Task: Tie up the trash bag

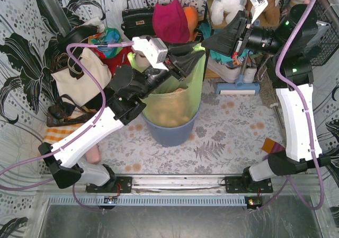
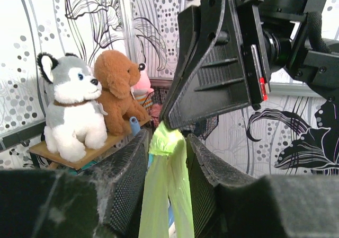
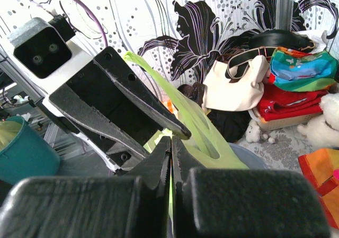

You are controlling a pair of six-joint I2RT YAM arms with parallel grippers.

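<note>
Plushies (image 2: 74, 108) and tote (image 1: 79, 79) crowd around; right gripper (image 3: 170, 149) pinches thin green bag (image 2: 167, 195), left gripper (image 2: 167, 141) loosely open around it.

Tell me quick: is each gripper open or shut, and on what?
Left gripper: open, with a strip of the trash bag running between its fingers.
Right gripper: shut on the trash bag's gathered top.

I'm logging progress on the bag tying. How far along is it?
Done: the trash bag's top is pulled up above the bin. In hand: the right gripper is shut on a strip of it, which runs between the left gripper's open fingers. Left: no knot shows yet, so the tying itself remains.
</note>
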